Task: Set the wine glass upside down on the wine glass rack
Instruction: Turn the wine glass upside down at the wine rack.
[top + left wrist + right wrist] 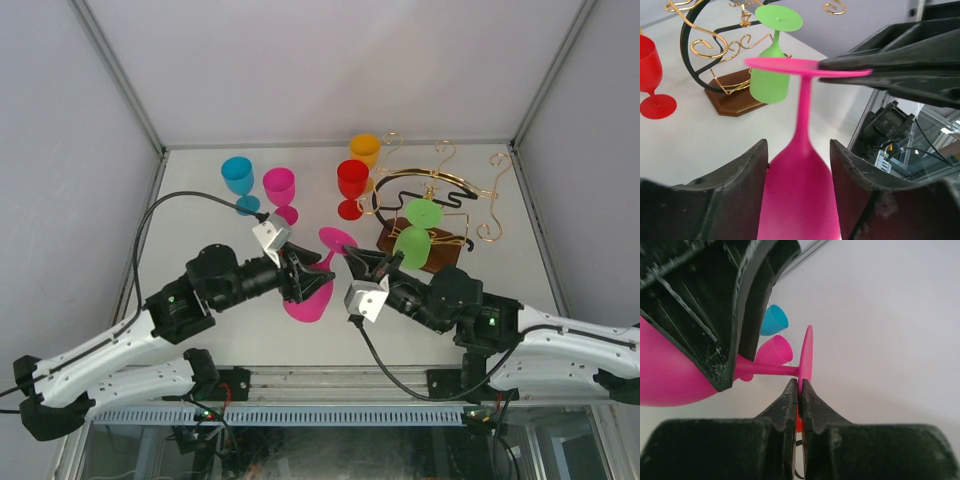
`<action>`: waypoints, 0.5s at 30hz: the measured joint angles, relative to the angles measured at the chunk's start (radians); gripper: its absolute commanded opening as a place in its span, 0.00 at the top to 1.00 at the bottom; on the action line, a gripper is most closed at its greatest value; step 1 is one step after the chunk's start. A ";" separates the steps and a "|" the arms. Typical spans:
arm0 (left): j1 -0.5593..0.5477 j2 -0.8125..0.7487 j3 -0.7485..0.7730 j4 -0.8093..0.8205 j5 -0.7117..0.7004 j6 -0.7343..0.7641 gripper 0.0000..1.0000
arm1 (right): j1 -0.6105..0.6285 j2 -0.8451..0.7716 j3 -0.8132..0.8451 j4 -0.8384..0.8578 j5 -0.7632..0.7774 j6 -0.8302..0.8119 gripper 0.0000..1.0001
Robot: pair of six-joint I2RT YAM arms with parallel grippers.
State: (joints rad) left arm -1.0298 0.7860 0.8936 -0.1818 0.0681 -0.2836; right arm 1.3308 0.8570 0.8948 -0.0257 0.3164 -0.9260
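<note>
1. Handing the pink glass [308, 302] across looks like the step in hand. The left gripper [300, 272] is closing round the bowl [800, 200], and the right gripper [352, 256] is pinched tight on the edge of the foot [807, 352].
2. The glass is held between the two arms near the front of the table [200, 200]. It is tilted, with its foot toward the rack [440, 195], which stands near but apart on the right.
3. A pinch on a thin rim is a weak hold. The left fingers should be firm and square on the bowl before the right lets go, or should shift to the stem [802, 110].
4. The left jaws should close slowly and straight together, so they do not drag the bowl sideways.
5. A green glass [411, 242] already hangs bowl-down on the rack. Aim for a free wire arm clear of it, bring the foot uppermost, and slide the stem into the slot.
6. The likely risk is the smooth glass pivoting in the pinch once its weight shifts. Move gently.
</note>
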 measured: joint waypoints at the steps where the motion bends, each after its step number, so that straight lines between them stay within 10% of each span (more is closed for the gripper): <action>1: -0.005 0.014 0.000 0.004 -0.011 0.005 0.49 | 0.004 -0.011 0.000 -0.005 0.000 0.000 1.00; 15: -0.048 0.068 0.000 0.108 -0.058 0.033 0.66 | 0.023 -0.082 -0.012 -0.061 0.008 0.034 1.00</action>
State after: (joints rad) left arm -1.0782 0.8536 0.8936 -0.0742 0.0097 -0.2504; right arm 1.3540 0.7750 0.8829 -0.0864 0.3244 -0.8925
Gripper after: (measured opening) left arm 0.349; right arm 0.006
